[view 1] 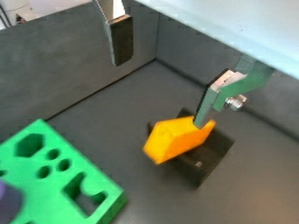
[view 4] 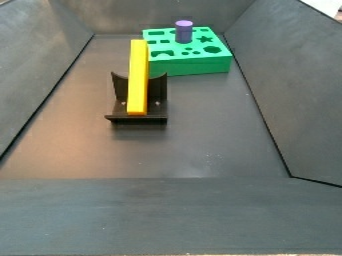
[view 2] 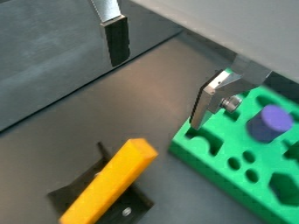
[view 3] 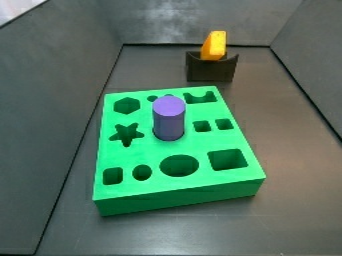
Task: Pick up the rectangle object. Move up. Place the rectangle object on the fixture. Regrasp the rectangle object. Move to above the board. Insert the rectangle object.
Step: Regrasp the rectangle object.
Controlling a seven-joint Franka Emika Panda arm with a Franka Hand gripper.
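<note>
The rectangle object [view 4: 138, 74] leans tilted in the notch of the fixture [view 4: 139, 108], its orange-yellow length plain in a side view that looks along the bin, where it runs from the fixture's front up toward the back. In a side view from across the board [view 3: 174, 150] only its short upper end [view 3: 215, 44] shows above the fixture [view 3: 211, 67], so its length is hidden there. That same view shows the purple cylinder [view 3: 168, 118] standing upright in a hole near the board's middle, with star, hexagon, round and square cut-outs around it. Neither side view shows the gripper. The gripper [view 1: 163, 73] appears only in the wrist views, above the floor, its two silver fingers [view 1: 121, 39] spread wide apart and holding nothing. In a wrist view the block [view 1: 177, 139] sits on the fixture [view 1: 205, 160] just beneath one finger, with the board [view 1: 52, 171] off to the side; whether that finger touches the block cannot be told.
</note>
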